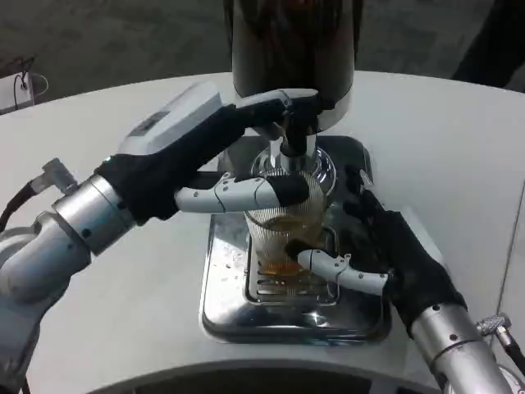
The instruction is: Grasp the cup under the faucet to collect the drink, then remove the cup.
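A clear ribbed cup [279,226] stands on the drip grate right under the faucet [293,148] of the dark drink dispenser [291,49]. Amber drink [281,264] fills its bottom. My right hand [394,254] holds the cup from the right, with one white finger wrapped across its base. My left hand [189,156] reaches in from the left and grips the faucet lever, one finger lying over the top of it and the others stretched across below, in front of the cup's rim.
The shiny steel drip tray [221,279] sits on the white round table [123,328], and its raised rim rings the cup. The dispenser body stands close above the cup. Open tabletop lies left and right of the tray.
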Controlling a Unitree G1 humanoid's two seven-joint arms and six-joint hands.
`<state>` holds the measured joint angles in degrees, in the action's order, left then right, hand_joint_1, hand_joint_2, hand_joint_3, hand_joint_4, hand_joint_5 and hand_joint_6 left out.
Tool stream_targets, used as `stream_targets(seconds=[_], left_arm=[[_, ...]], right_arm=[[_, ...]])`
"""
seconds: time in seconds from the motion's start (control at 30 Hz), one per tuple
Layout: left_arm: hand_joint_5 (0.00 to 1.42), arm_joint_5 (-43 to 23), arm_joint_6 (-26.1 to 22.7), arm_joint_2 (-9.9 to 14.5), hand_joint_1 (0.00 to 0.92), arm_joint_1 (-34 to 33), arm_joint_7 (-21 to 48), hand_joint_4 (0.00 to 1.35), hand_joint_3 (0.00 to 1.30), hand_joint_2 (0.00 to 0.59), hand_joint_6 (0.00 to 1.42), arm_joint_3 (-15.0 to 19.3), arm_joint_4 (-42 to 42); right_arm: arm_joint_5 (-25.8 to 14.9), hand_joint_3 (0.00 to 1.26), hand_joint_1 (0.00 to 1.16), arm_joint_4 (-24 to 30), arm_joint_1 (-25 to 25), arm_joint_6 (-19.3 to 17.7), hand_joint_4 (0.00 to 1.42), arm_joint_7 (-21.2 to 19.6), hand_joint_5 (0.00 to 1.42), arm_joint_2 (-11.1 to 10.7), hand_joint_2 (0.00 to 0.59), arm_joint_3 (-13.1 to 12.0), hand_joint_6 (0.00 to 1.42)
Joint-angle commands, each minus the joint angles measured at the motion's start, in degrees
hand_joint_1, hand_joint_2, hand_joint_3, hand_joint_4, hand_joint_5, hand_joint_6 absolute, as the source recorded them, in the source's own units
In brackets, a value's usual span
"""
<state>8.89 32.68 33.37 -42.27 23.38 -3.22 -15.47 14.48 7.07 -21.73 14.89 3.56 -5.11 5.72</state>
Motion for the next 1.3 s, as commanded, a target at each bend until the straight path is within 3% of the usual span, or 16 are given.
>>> stream_targets(seconds=[0.03,0.33,0.47,1.03,1.3], left_arm=[[0.3,-1.46,1.54,-1.06,0.0,2.22,-2.67,0.2,0.24,0.086,0.37,2.63,-1.43],[0.35,-3.68,2.88,-2.68,0.0,4.07,-5.4,0.24,0.27,0.084,0.41,6.53,-1.03],[0.39,-4.13,2.07,-2.24,0.0,6.1,-6.27,0.28,0.31,0.083,0.44,8.24,0.31],[0.37,-0.41,-3.88,1.51,0.0,23.35,-7.5,0.27,0.3,0.083,0.42,13.73,9.03],[0.27,3.86,-7.98,0.83,0.0,30.71,-9.56,0.17,0.24,0.084,0.33,14.94,16.61]], right_arm=[[-0.82,0.0,0.82,-1.4,0.2,-0.31,0.0,0.23,0.07,-0.01,0.21,0.26,0.06],[-1.17,0.0,0.81,-2.68,-0.31,-1.01,0.0,0.25,0.09,0.14,0.218,0.27,0.1],[-1.32,0.0,0.81,-3.51,-0.77,-1.79,0.01,0.41,0.1,0.37,0.218,0.57,0.1],[-2.57,0.0,0.8,-5.96,-2.48,-4.0,0.04,1.14,0.12,0.99,0.216,2.1,0.13],[-3.1,0.0,0.8,-7.74,-3.09,-5.0,0.04,0.95,0.12,1.37,0.218,2.81,0.13]])
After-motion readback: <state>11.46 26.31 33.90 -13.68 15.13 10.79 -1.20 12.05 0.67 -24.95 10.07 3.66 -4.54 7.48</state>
